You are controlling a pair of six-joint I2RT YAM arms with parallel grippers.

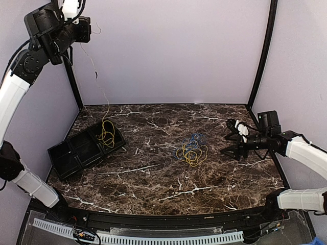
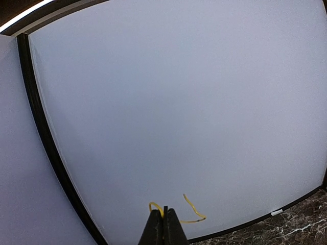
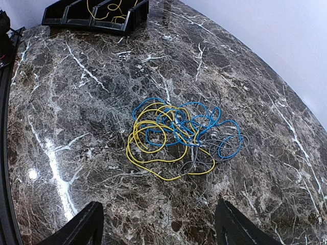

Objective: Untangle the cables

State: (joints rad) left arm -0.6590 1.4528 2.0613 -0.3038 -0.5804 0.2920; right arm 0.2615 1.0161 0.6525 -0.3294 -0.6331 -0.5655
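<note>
**One cable out, the knot yet to do**

A dark marble table (image 1: 153, 178) stands between pale walls. At far left the left gripper (image 2: 164, 220) is raised high by the wall, its fingers pressed together on one end of a yellow cable (image 1: 106, 133). The cable hangs down from there, and its lower loops lie in the right-end compartment of the black tray (image 1: 69, 153). At mid-table sits the tangle (image 3: 179, 138), with yellow, blue and grey cables looped through one another and neither gripper touching them. At right the right gripper (image 1: 233, 138) hovers low near the tangle, jaws wide apart and empty.

By my reading the task is early. One cable is free and half lowered into the tray, not yet let go. The several cables in the tangle are all left to separate.
</note>
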